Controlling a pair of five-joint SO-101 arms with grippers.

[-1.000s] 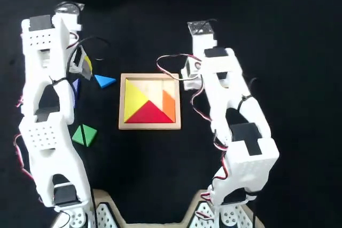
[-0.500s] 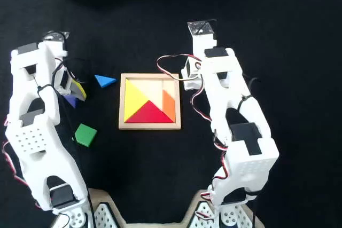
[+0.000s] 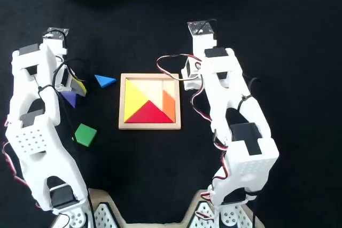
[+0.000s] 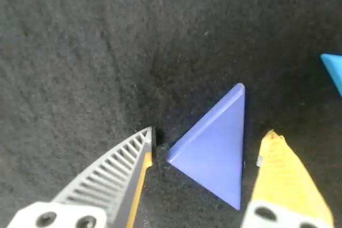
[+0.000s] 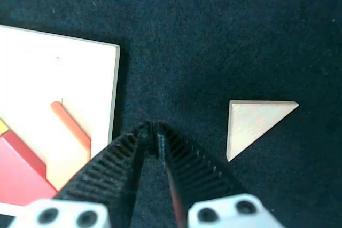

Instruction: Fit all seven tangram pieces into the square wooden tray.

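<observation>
The square wooden tray [image 3: 122, 102] lies mid-table and holds a yellow triangle [image 3: 135, 99], a red triangle [image 3: 150, 114] and an orange piece [image 3: 169, 104]. My left gripper [image 4: 209, 133] is open low over a purple triangle [image 4: 216, 148], its grey finger [image 4: 125, 177] on one side and its yellow finger [image 4: 283, 177] on the other. In the high view that left gripper [image 3: 72, 86] sits left of the tray, above the purple triangle [image 3: 69, 99]. My right gripper [image 5: 155, 130] is shut and empty by the tray's [image 5: 80, 60] corner, near a plain wooden triangle [image 5: 252, 124].
A blue triangle [image 3: 105, 80] lies between the left gripper and the tray. A green square [image 3: 85, 134] rests nearer the front on the left. The right arm [image 3: 230, 100] stands along the tray's right side. Black cloth covers the table.
The left arm has swung outward to the left, and its gripper has settled over the purple triangle. The green square is now uncovered. The right arm has not moved.
</observation>
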